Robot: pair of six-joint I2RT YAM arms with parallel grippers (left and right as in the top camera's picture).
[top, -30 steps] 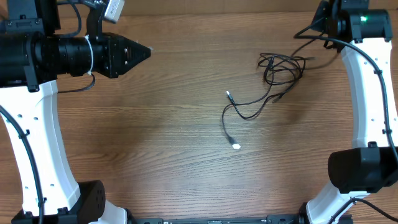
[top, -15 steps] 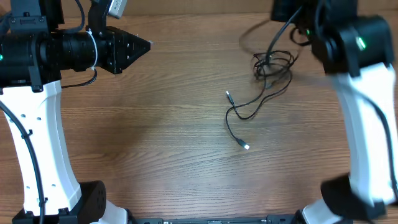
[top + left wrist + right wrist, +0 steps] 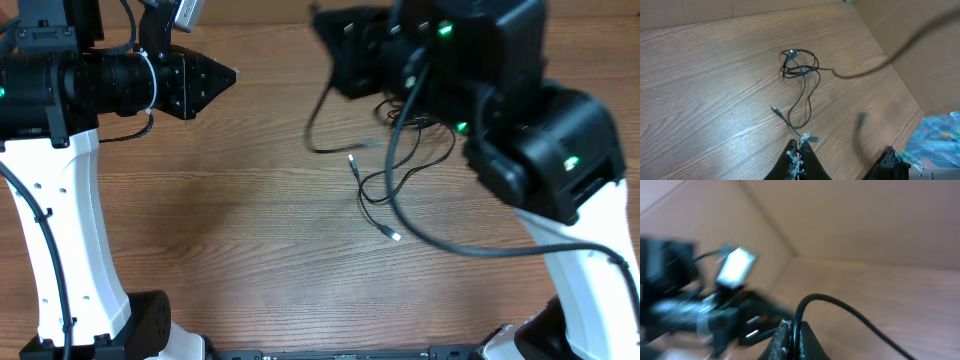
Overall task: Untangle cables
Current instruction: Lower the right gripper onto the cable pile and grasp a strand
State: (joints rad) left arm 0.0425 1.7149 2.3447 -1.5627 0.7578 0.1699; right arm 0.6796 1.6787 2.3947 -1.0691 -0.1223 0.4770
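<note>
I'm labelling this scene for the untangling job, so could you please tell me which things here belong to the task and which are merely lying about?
Part of the job:
- thin black cables, knotted at one end
- left gripper, shut, holding nothing
- right gripper, shut

Just there:
- wooden table
- cardboard wall
- blue printed item, only partly in view

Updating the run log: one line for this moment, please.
left gripper: shut, empty; right gripper: shut on thin black cables, one strand lifted; remainder: tangled on brown wooden table

White left arm [image 3: 60, 230], black joints and wires; tapered black left gripper [image 3: 236, 74]; green lights [image 3: 443, 30] on right arm [image 3: 545, 150] at 1 o'clock
</note>
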